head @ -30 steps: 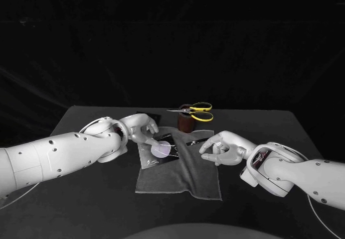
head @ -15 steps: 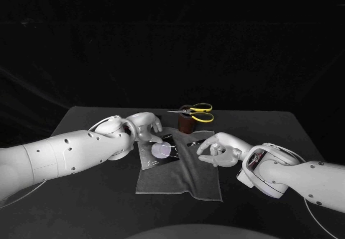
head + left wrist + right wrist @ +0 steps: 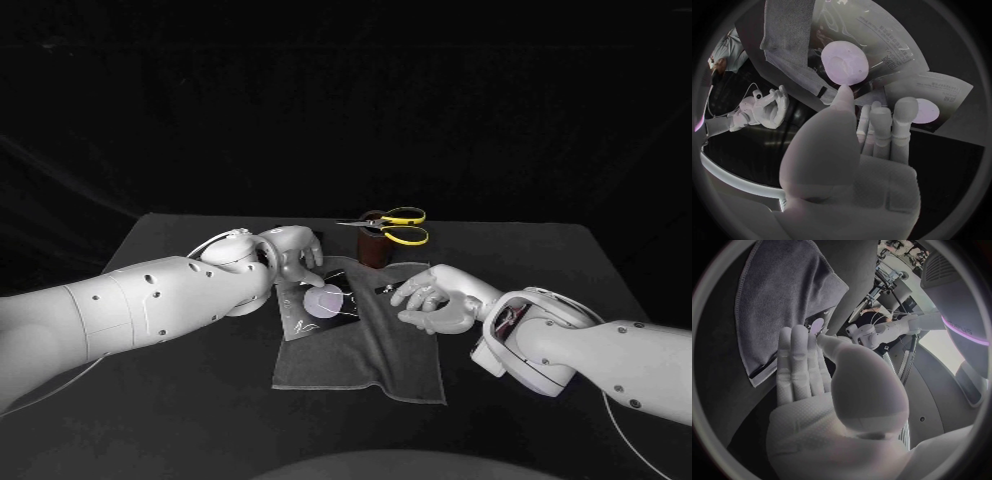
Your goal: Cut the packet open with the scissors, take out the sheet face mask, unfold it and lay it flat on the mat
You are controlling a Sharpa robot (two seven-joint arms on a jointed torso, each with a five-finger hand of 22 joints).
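I am risking skidding the glossy packet [image 3: 322,304] across the mat [image 3: 361,352] instead of pinning it, because my left hand [image 3: 289,252] is hanging over it with fingers spread, gripping nothing; I cannot tell whether they are touching it. My right hand [image 3: 433,300], at the packet's three o'clock, is hovering half open, empty. The scissors [image 3: 397,227] are lying across the top of their holder [image 3: 378,252] at one o'clock.

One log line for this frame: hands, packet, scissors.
left robot hand: at packet, grip unclear | right robot hand: empty, at mat edge | packet: on mat | scissors: across top of holder
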